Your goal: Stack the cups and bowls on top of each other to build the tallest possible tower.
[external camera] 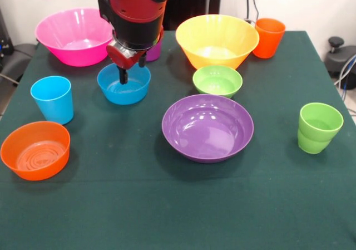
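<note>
Items on the dark green worktop (167,205), listed left to right. No brand, label or writing can be read on any of them.

1. Small orange bowl (35,150): near left corner, upright, ringed floor visible, nothing inside.
2. Sky blue cup (52,99): upright, just behind and slightly right of the orange bowl, apart from it.
3. Large pink bowl (74,36): far left, upright, its right rim passing behind the arm.
4. Small blue bowl (123,83): upright, in front of the pink bowl and right of the blue cup.
5. Gripper (123,72): red and black arm (136,10) coming down over the blue bowl. One dark finger dips inside the bowl near its far rim; the jaws are open and do not grip the rim.
6. Purple cup (154,50): only a sliver shows behind the arm, between the pink and yellow-orange bowls; probably upright.
7. Wide purple bowl (207,127): centre, shallow, glossy, empty.
8. Small green bowl (217,81): just behind the purple bowl, apart from it.
9. Large yellow-orange bowl (217,39): behind the green bowl, upright.
10. Orange cup (269,37): upright, touching or just beside the yellow-orange bowl's right rim.
11. Lime green cup (319,127): right side, upright, stepped base, well apart from the rest.

Nothing is stacked on anything else.
</note>
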You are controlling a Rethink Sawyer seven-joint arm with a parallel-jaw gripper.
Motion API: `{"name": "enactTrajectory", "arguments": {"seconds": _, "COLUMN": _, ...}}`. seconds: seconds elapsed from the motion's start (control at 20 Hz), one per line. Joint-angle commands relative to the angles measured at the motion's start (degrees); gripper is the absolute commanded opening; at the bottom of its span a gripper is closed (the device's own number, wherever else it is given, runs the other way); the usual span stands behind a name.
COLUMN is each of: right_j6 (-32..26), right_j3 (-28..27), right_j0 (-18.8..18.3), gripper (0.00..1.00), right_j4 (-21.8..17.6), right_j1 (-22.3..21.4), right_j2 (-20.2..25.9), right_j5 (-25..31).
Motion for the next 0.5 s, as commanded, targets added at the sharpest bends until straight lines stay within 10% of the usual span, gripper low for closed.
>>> {"name": "enactTrajectory", "arguments": {"seconds": 0.05, "right_j6": -14.66, "right_j3": 0.05, "right_j0": 2.06, "gripper": 1.00, "right_j4": -4.88, "right_j1": 2.81, "right_j2": -3.08, "right_j5": 3.11}}
{"name": "enactTrajectory", "arguments": {"seconds": 0.5, "right_j6": -13.52, "right_j3": 0.06, "right_j0": 2.81, "gripper": 1.00, "right_j4": -6.74, "right_j1": 4.02, "right_j2": -4.24, "right_j5": 1.83}}
